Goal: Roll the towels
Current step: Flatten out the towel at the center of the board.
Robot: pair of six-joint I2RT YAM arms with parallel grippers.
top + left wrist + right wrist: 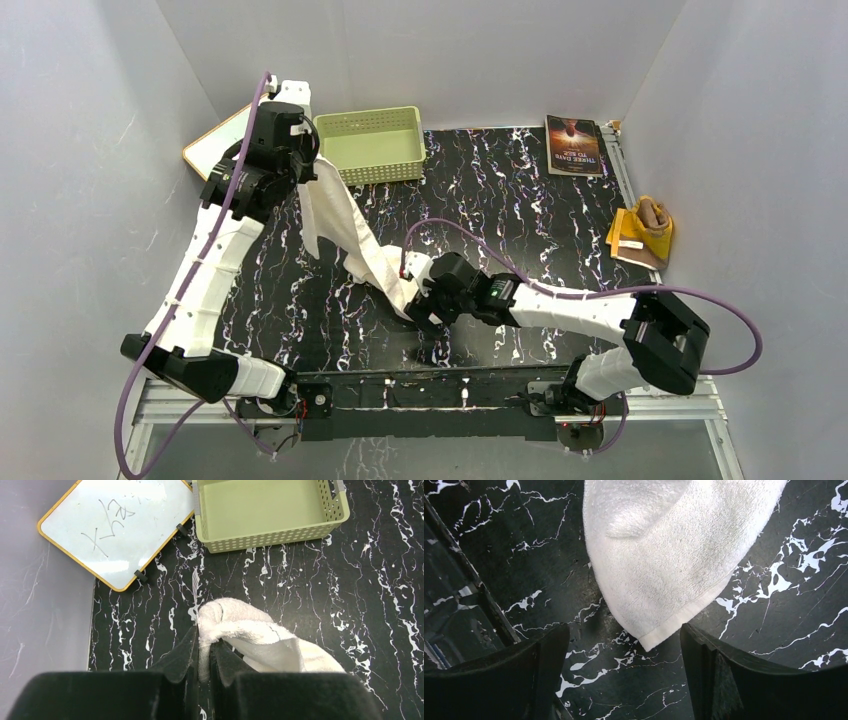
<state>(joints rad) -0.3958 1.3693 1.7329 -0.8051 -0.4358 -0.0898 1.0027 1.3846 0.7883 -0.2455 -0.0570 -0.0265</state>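
Observation:
The white terry towel (352, 228) hangs stretched from my left gripper (303, 165) down to the black marble table near my right gripper (420, 308). In the left wrist view the left gripper (204, 647) is shut on a bunched edge of the white towel (250, 632). In the right wrist view the right gripper (624, 650) is open, its jaws wide apart, and the towel's lower corner (659, 570) lies just ahead of them, touching neither finger. The brown and yellow-orange towel (642, 230) lies crumpled at the table's right edge.
A pale green perforated basket (372, 145) stands at the back, also in the left wrist view (265, 510). A small whiteboard (215, 140) leans at the back left. A book (574, 145) lies at the back right. Grey walls enclose the table.

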